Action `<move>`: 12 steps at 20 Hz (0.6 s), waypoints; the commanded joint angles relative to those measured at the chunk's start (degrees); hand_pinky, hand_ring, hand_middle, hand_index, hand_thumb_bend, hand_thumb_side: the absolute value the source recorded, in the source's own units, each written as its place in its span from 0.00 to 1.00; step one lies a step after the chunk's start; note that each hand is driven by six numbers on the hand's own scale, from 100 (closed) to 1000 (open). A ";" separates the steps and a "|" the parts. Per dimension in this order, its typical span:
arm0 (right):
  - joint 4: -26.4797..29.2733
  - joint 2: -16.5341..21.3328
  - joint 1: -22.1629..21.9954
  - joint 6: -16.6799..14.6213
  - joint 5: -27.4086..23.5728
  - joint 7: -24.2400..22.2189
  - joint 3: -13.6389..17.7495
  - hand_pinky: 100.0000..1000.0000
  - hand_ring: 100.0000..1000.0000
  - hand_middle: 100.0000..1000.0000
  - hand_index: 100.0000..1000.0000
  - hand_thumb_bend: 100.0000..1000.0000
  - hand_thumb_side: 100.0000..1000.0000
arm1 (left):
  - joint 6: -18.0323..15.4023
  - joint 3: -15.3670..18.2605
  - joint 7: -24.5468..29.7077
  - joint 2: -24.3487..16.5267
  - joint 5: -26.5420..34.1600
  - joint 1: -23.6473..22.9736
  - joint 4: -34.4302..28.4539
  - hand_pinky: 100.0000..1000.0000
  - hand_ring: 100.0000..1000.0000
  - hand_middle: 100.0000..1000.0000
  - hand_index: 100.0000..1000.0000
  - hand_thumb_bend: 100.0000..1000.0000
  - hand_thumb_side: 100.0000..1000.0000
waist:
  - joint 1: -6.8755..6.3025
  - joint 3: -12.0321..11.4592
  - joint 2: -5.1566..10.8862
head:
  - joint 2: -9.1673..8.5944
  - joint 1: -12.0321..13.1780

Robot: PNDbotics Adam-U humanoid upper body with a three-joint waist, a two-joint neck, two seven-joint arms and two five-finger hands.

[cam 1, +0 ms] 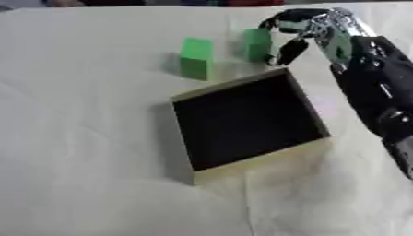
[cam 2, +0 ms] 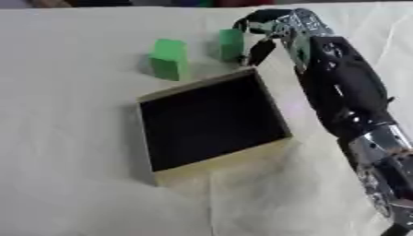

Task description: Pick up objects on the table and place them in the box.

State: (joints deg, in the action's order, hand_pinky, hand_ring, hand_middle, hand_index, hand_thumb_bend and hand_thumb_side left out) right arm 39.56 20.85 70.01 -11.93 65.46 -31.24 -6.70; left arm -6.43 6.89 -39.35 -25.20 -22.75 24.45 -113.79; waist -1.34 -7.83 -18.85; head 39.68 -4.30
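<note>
Your right hand (cam 1: 303, 27) had its fingers (cam 1: 290, 50) curled round the right green block (cam 1: 257, 44), beyond the box (cam 1: 309, 102).

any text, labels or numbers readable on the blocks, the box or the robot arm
None can be read.
Left green block: plain faces, no print.
Right green block, at the right hand: no print visible.
Box: plain tan walls, dark inside, no label.
Right arm: black and silver, no marking legible.
</note>
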 commanded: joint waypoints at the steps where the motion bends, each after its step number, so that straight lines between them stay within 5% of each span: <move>1: 0.23 1.29 1.20 -0.12 0.77 -0.23 0.49 0.89 0.97 0.88 1.00 0.15 0.22 | -0.04 0.15 -0.10 -0.99 0.10 0.70 -0.80 0.78 0.66 0.68 0.90 0.23 0.81 | -0.12 -0.10 1.06 | -0.61 -0.22; 2: 0.26 1.24 1.11 -0.02 0.69 -0.05 0.63 0.87 0.94 0.75 0.98 0.05 0.24 | -0.02 0.19 -0.12 -0.98 0.09 0.70 -0.80 0.78 0.66 0.68 0.90 0.23 0.81 | -0.12 -0.21 0.96 | -0.67 -0.27; 6: 0.81 1.09 0.91 0.74 -0.34 2.52 0.82 0.85 0.90 0.58 0.87 0.01 0.27 | 0.07 0.25 -0.16 -0.97 0.07 0.69 -0.80 0.78 0.66 0.68 0.90 0.23 0.81 | -0.11 -0.40 0.84 | -0.77 -0.34; 12: 1.60 1.14 1.02 2.12 -2.38 6.03 0.44 0.84 0.89 0.56 0.85 0.00 0.32 | 0.13 0.26 -0.16 -1.01 0.05 0.68 -0.80 0.78 0.66 0.68 0.90 0.23 0.81 | -0.09 -0.31 0.96 | -0.67 -0.28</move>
State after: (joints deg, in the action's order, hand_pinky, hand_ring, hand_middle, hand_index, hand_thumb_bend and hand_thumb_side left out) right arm 39.78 20.92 69.78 -10.06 63.93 -25.97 -6.36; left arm -6.39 6.89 -39.40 -25.20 -22.75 24.46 -113.79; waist -1.33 -8.13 -19.09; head 39.29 -4.55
